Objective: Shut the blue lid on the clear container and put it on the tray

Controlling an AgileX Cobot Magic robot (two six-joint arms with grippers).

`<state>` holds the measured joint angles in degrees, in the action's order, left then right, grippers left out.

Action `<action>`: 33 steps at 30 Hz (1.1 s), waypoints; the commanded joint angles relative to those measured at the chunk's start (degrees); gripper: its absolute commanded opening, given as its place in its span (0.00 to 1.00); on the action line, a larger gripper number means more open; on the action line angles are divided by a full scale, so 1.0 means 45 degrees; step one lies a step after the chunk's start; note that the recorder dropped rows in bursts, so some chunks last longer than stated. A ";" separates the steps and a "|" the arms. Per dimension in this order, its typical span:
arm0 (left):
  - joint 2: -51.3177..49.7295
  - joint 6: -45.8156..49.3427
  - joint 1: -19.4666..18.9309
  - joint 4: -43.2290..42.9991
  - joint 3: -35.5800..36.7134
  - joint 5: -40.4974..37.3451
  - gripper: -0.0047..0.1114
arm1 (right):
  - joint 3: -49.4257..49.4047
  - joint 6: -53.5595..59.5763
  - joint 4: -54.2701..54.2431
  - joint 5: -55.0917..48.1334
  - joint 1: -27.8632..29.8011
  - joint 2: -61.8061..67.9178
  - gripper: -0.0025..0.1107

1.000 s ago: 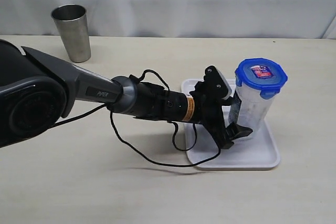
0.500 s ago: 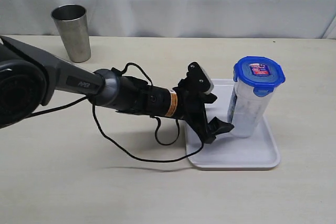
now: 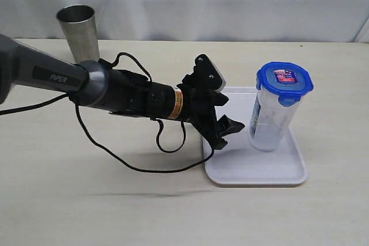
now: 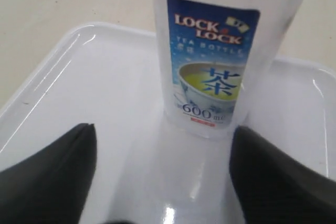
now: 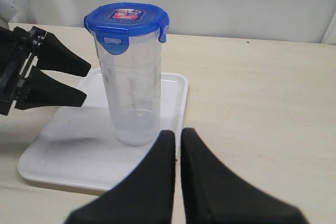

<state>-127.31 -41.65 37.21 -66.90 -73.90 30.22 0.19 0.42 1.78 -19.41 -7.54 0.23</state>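
Exterior view: the left gripper (image 3: 226,112) has backed away from the container (image 3: 270,120). A second ago its jaws stood on either side of the container's lower part. Now they are spread with nothing between them, over the tray's (image 3: 253,171) left edge and apart from the container. The container stands upright on the tray, a little left of where it was then, with the blue lid (image 3: 284,80) closed on top. The arm has also drawn back toward the steel cup (image 3: 81,27) at the far left of the table (image 3: 86,200). A black cable (image 3: 130,162) loops under the arm.

Left wrist view: the two black fingers (image 4: 50,177) stand wide apart. The container (image 4: 212,72) is ahead of them on the white tray (image 4: 79,82), its blue label facing the camera, and neither finger touches it.

Right wrist view: the right gripper (image 5: 177,132) has its jaws pressed together and holds nothing. It hangs near the tray's (image 5: 68,166) side. The lidded container (image 5: 134,98) stands on the tray, and the left gripper (image 5: 86,83) is open beside it.
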 commanded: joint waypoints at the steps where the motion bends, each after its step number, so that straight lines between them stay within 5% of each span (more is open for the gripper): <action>1: 0.0759 0.0233 -0.0081 -0.0037 0.0557 0.0030 0.38 | -0.0042 0.0061 0.0088 -0.0032 0.0009 -0.0052 0.06; 8: 0.1942 0.0333 -0.0055 -0.0066 0.1290 -0.1640 0.04 | -0.0042 0.0061 0.0088 -0.0032 0.0009 -0.0052 0.06; 24: 0.5668 0.0798 -0.0055 0.0001 0.3871 -0.4771 0.04 | -0.0042 0.0061 0.0088 -0.0032 0.0009 -0.0052 0.06; 33: 0.8387 0.0967 -0.0055 0.0001 0.5954 -0.4945 0.04 | -0.0042 0.0061 0.0088 -0.0032 0.0009 -0.0052 0.06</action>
<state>-93.11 -37.39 37.21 -67.17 -49.62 8.39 0.19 0.42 1.78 -19.41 -7.54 0.23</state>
